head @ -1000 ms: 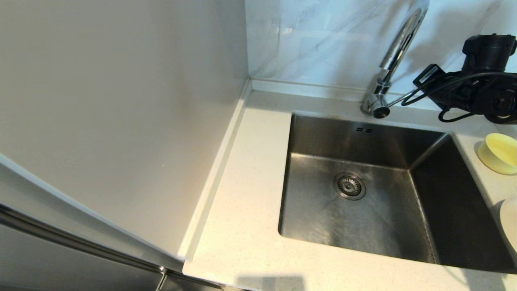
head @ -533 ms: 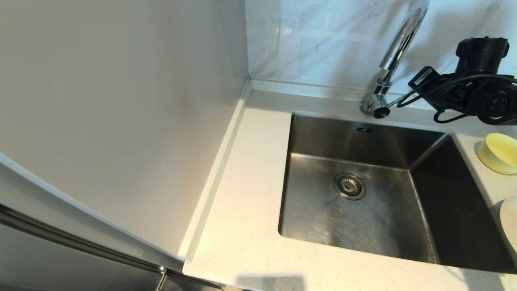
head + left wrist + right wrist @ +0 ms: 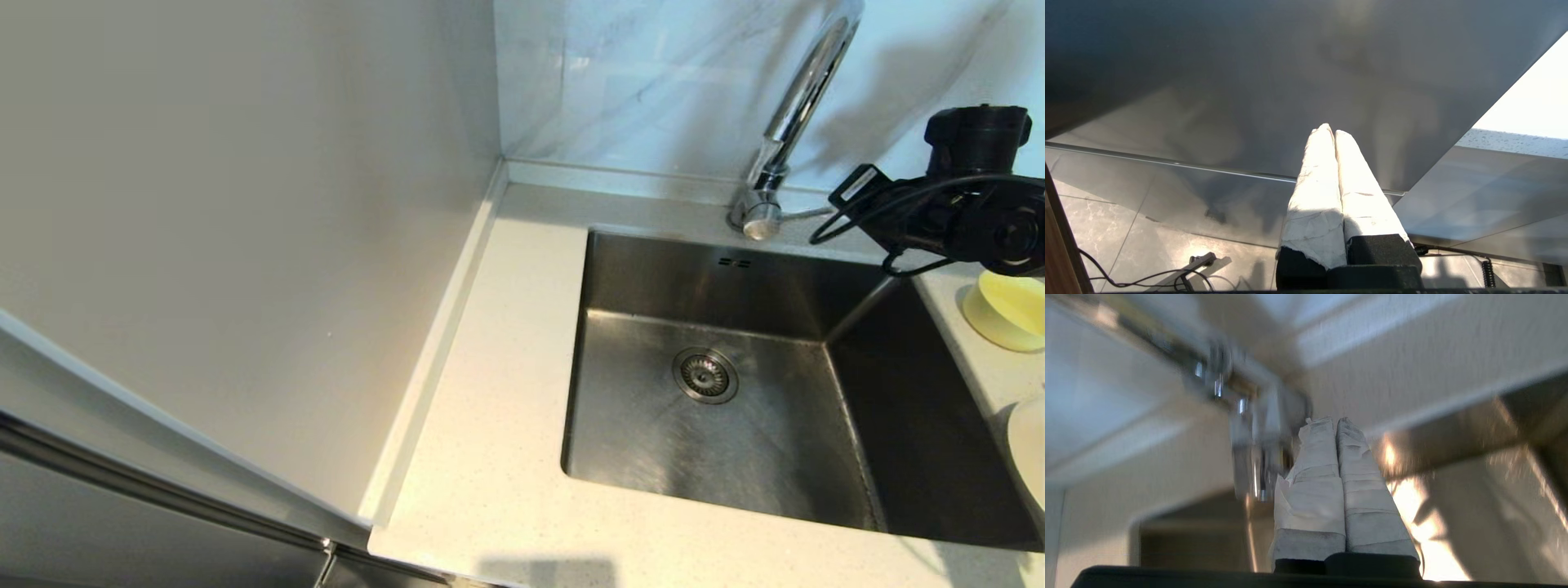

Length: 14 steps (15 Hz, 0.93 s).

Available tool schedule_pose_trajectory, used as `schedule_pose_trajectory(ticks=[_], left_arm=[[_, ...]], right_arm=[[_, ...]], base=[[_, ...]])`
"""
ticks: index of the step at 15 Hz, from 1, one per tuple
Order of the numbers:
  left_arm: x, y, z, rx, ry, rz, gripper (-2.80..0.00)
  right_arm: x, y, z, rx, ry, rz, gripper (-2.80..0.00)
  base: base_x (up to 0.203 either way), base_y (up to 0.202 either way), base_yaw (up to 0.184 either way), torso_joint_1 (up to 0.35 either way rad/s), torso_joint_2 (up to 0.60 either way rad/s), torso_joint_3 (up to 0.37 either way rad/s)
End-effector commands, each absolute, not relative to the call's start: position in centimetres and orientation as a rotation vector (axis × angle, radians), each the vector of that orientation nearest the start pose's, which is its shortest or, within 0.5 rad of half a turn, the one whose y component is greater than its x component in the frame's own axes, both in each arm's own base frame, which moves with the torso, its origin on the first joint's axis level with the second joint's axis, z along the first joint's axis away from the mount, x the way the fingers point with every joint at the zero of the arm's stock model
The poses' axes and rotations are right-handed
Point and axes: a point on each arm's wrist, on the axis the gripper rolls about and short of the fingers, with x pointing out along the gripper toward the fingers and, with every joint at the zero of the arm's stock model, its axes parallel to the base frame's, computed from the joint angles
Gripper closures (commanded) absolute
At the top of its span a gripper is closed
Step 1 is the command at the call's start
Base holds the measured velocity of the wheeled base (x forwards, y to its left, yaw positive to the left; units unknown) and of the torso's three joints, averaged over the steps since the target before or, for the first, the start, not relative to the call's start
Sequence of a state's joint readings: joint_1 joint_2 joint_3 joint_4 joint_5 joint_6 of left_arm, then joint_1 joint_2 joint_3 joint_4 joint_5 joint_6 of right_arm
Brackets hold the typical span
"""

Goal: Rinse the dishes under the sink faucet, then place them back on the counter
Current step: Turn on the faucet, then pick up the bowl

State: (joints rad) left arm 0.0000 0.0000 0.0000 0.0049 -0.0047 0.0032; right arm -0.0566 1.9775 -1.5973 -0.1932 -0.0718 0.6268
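The chrome faucet [image 3: 796, 106] rises behind the steel sink [image 3: 816, 482], its thin lever [image 3: 804, 214] pointing right from the base. My right arm [image 3: 971, 220] hangs over the sink's back right corner, partly covering the pale yellow bowl [image 3: 1008, 314] on the counter [image 3: 506, 392]. The white plate [image 3: 1030, 457] shows only as a sliver at the right edge. In the right wrist view my right gripper [image 3: 1336, 422] is shut and empty, its tips right beside the blurred faucet base [image 3: 1253, 428]. My left gripper [image 3: 1329, 130] is shut, parked below the counter.
A tall grey side panel [image 3: 245, 204] walls off the left of the counter. The marble-veined wall panel [image 3: 637, 82] stands behind the faucet. The drain strainer [image 3: 705, 375] sits mid-basin. Water is just starting to run from the spout.
My right arm has dropped lower next to the faucet base, now covering the bowl's top edge. The lever lies flatter than before.
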Motion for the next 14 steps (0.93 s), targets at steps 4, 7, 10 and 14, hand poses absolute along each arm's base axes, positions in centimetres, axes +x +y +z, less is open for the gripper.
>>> schedule_pose_trajectory(ticks=[4, 7, 10, 14], left_arm=[[-2.3, 0.0, 7.5, 0.003, 0.005, -0.005, 0.00], [-2.3, 0.0, 7.5, 0.003, 0.005, -0.005, 0.00], [-2.3, 0.0, 7.5, 0.003, 0.005, -0.005, 0.00], [-2.3, 0.0, 7.5, 0.003, 0.005, -0.005, 0.00]], right_arm=[[37.9, -3.7, 27.9, 0.607, 0.126, -0.178, 0.00], [34.6, -6.6, 28.5, 0.440, 0.264, -0.282, 0.00], [29.6, -9.8, 28.7, 0.140, 0.522, -0.282, 0.00], [26.4, -13.3, 28.9, -0.086, 0.641, -0.252, 0.00]], base=[[0.000, 0.000, 0.000, 0.000, 0.00, 0.000], [0.000, 0.000, 0.000, 0.000, 0.00, 0.000], [0.000, 0.000, 0.000, 0.000, 0.00, 0.000], [0.000, 0.000, 0.000, 0.000, 0.00, 0.000]])
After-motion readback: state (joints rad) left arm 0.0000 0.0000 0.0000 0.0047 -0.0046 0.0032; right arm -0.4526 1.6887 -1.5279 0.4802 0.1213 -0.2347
